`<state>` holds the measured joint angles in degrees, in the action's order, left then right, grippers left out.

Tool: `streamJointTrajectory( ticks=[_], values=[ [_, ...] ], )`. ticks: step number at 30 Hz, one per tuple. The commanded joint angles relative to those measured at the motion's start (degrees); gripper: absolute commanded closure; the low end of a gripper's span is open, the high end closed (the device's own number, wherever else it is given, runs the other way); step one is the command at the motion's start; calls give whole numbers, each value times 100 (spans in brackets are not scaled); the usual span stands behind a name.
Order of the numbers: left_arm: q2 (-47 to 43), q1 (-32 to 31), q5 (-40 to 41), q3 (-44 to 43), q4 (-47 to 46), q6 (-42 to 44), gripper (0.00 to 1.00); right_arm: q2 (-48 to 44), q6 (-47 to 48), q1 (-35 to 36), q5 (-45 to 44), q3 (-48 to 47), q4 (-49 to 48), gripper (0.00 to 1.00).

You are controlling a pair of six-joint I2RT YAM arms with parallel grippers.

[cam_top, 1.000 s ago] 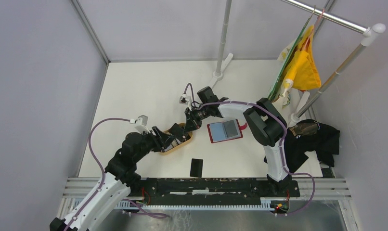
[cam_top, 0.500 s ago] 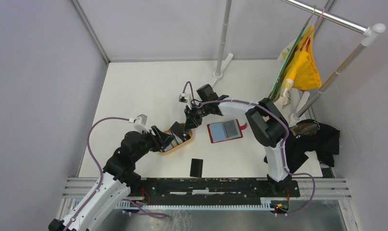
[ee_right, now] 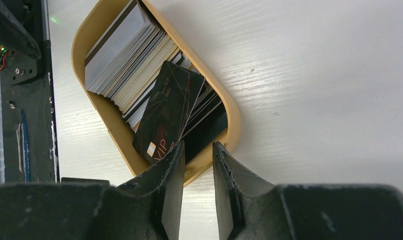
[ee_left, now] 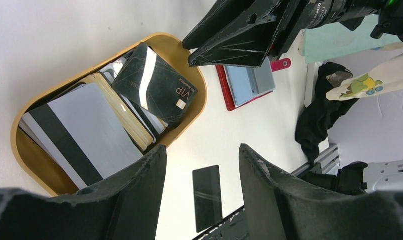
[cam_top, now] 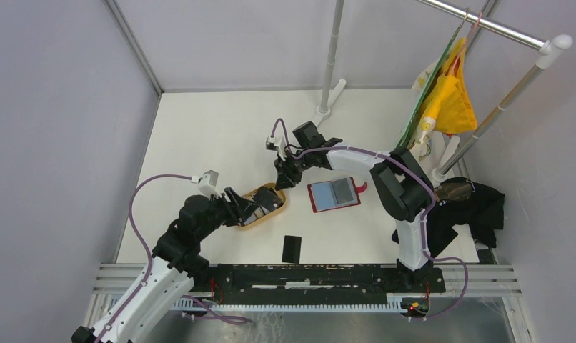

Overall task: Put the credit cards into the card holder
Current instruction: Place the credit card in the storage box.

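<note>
**A:** Where are the credit cards (ee_right: 124,55) sitting?

**B:** Most are standing stacked in the oval tan wooden tray (ee_right: 233,117), and a black VIP card (ee_right: 169,112) is lying tilted on top. Another black card (cam_top: 291,248) is lying apart on the white table (cam_top: 214,136).

**A:** And the small red leather-like card holder (cam_top: 334,194)?

**B:** It is lying open just beside the tray.

**A:** The grippers?

**B:** The right gripper (ee_right: 198,146) is hovering over the tray's end with its jaws slightly parted, holding nothing. The left gripper (ee_left: 202,150) is gaping wide at the tray's other side, and it is empty.
</note>
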<state>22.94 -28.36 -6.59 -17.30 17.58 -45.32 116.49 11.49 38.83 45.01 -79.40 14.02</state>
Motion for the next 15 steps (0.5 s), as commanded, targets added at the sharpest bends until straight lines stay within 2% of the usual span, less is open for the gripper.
streamJointTrajectory(
  ticks=[1, 5, 9, 12, 15],
  values=[
    [-10, 1, -147, -273, -107, -177, 39, -324, 249, -7, -112, -219, 12, 68],
    [59, 4, -336, -252, -248, -233, 39, -631, 616, -6, 81, -204, 87, 68],
    [461, -5, -1031, -128, -788, -362, 44, -1319, 1932, -12, 607, -132, 732, 68],
    [802, -185, -1284, -231, -921, -314, 48, -2233, 3773, -5, 1050, 394, 1582, 67],
    [1152, -877, -741, -381, -805, -191, 49, -3108, 6778, 37, 1307, 1411, 3013, 63]
  ],
)
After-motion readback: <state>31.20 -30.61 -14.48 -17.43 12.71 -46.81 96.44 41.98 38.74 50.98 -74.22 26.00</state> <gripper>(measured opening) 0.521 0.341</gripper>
